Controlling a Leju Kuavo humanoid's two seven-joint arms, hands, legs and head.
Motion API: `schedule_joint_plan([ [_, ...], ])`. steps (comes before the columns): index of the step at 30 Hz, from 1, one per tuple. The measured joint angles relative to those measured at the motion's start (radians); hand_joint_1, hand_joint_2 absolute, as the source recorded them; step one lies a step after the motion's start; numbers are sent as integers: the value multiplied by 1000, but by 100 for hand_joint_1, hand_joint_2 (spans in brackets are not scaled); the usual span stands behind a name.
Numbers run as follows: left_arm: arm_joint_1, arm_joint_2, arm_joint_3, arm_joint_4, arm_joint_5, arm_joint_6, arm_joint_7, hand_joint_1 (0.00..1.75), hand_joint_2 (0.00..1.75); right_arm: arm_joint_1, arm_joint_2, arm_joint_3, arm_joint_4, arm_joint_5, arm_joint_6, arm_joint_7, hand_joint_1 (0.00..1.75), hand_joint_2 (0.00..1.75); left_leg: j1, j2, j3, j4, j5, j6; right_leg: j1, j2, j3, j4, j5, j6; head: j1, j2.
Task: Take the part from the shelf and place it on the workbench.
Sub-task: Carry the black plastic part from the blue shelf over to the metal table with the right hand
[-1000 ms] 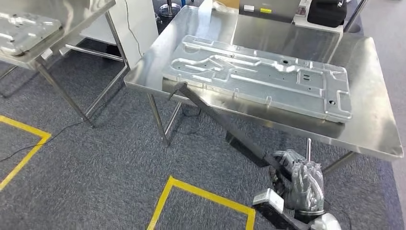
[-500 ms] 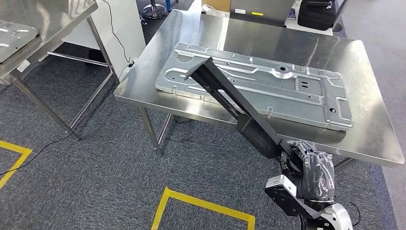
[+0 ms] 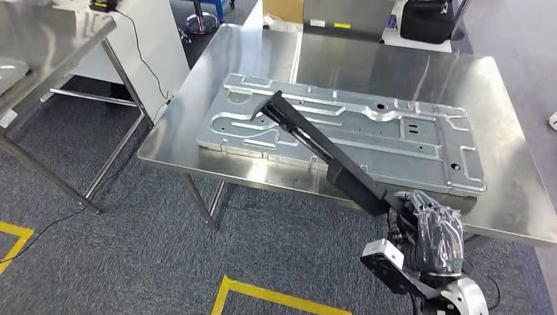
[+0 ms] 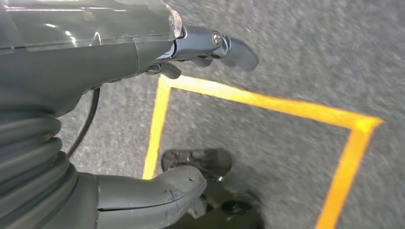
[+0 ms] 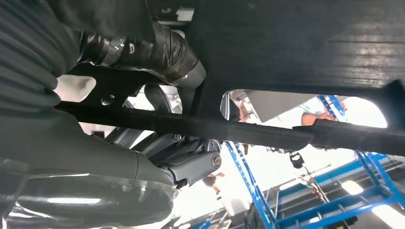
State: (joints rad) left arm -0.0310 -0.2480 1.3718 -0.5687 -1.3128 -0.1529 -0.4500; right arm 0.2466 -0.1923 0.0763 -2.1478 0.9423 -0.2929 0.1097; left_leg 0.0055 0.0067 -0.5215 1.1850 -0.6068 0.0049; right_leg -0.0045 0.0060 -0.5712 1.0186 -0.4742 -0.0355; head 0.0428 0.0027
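Observation:
The part is a long black bar. My right hand grips its near end just in front of the workbench's front edge. The bar slants up and leftward, and its far end is over the large stamped metal plate lying on the steel workbench; I cannot tell whether it touches the plate. In the right wrist view my right hand wraps its fingers around the black part. My left hand hangs over the carpet with nothing in it, thumb and fingers apart.
A second steel table stands at the far left beside a white cabinet. A black bag sits behind the workbench. Yellow tape lines mark the grey carpet. The workbench's legs stand near the left corner.
The camera has moved closer to the workbench. My right hand has raised the part from the bench's front edge until its far end is over the metal plate.

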Motion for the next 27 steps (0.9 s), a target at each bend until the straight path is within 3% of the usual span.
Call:
schedule_joint_plan([
  [2, 0, 1, 0, 1, 0, 0, 0, 0, 175, -4, -1, 0, 2, 7, 28, 16, 175, 175, 4, 0, -84, 98, -53, -10, -1, 5, 22, -1, -19, -1, 0, 0],
  [3, 1, 2, -1, 1, -1, 1, 1, 0, 175, -8, -3, 0, 5, 9, 46, 24, 175, 175, 6, 0, -112, 111, -59, -14, -2, 7, 34, -1, -29, 1, 0, 0],
  [4, 2, 4, -1, 2, -3, 2, 1, 0, 175, -13, -7, 0, 9, 11, 66, 33, 175, 175, 6, 0, -129, 96, -44, -16, -2, 10, 49, -1, -41, 3, 0, 0],
  [5, 3, 7, -2, 4, -5, 2, 1, 0, 175, -22, -13, 0, 13, 14, 87, 42, 175, 175, 7, 0, -131, 51, -4, -15, -3, 12, 65, -1, -53, 6, 0, 0],
  [7, 3, 15, -4, 10, -9, 5, 2, 0, 175, -43, -29, 0, 26, 20, 121, 55, 175, 175, 5, 0, -124, -65, 106, -7, -4, 15, 91, 0, -77, 15, 0, 0],
  [8, 3, 19, -4, 13, -10, 6, 2, 0, 175, -56, -38, 0, 34, 22, 134, 60, 175, 175, 2, -1, -121, -105, 143, -1, -3, 17, 97, 0, -87, 22, 0, 0],
  [9, 2, 21, -5, 17, -10, 6, 3, 0, 175, -67, -47, 0, 41, 23, 144, 64, 175, 175, -1, -1, -121, -126, 163, 7, -3, 17, 102, -1, -94, 28, 1, 0],
  [12, 0, 25, -7, 25, -12, 9, 4, 0, 175, -93, -71, -2, 56, 23, 157, 73, 175, 175, -2, -3, -103, -149, 166, 27, -3, 15, 107, 6, -89, 48, 0, 0],
  [13, -1, 27, -8, 28, -12, 10, 4, 0, 175, -100, -78, -2, 59, 24, 158, 74, 175, 175, 0, -3, -88, -159, 164, 34, -4, 12, 94, 34, -82, 52, 0, 0],
  [15, -4, 30, -11, 34, -12, 12, 4, 0, 175, -116, -89, -3, 66, 20, 164, 77, 175, 175, 2, -2, -58, -177, 153, 43, -7, 5, 30, 139, -93, 60, 1, 0],
  [17, -7, 33, -13, 41, -11, 16, 4, 0, 175, -130, -98, -4, 76, -11, 181, 79, 175, 175, 2, 2, -32, -183, 135, 47, -9, 3, -56, 240, -143, 66, 1, 0],
  [18, -7, 34, -13, 45, -10, 19, 4, 0, 175, -136, -102, -4, 83, -36, 189, 78, 175, 175, 2, 5, -18, -183, 124, 47, -9, 1, -88, 262, -165, 68, 1, 0],
  [19, -7, 35, -14, 50, -10, 21, 4, 0, 175, -142, -105, -5, 88, -56, 195, 76, 175, 175, 2, 7, -2, -183, 112, 45, -9, -1, -106, 255, -167, 68, 1, 0],
  [20, -7, 36, -15, 56, -9, 24, 4, 0, 175, -148, -108, -6, 93, -65, 197, 74, 175, 175, 2, 10, 16, -183, 99, 43, -9, -4, -110, 221, -145, 67, 1, 0],
  [22, -7, 37, -19, 65, -9, 28, 4, 0, 175, -160, -113, -7, 100, -59, 195, 67, 175, 175, 1, 18, 54, -183, 71, 36, -6, -19, -97, 111, -37, 57, 0, 0],
  [24, -9, 39, -23, 72, -8, 30, 4, 0, 175, -170, -117, -7, 106, -46, 191, 62, 175, 175, -1, 23, 73, -183, 50, 25, 2, -36, -90, 43, 43, 45, 1, 0],
  [27, -13, 42, -27, 78, -6, 32, 3, 0, 175, -184, -122, -8, 111, -18, 183, 58, 175, 175, -2, 29, 85, -180, 38, 6, 8, -31, -83, 32, 52, 21, 3, 0],
])
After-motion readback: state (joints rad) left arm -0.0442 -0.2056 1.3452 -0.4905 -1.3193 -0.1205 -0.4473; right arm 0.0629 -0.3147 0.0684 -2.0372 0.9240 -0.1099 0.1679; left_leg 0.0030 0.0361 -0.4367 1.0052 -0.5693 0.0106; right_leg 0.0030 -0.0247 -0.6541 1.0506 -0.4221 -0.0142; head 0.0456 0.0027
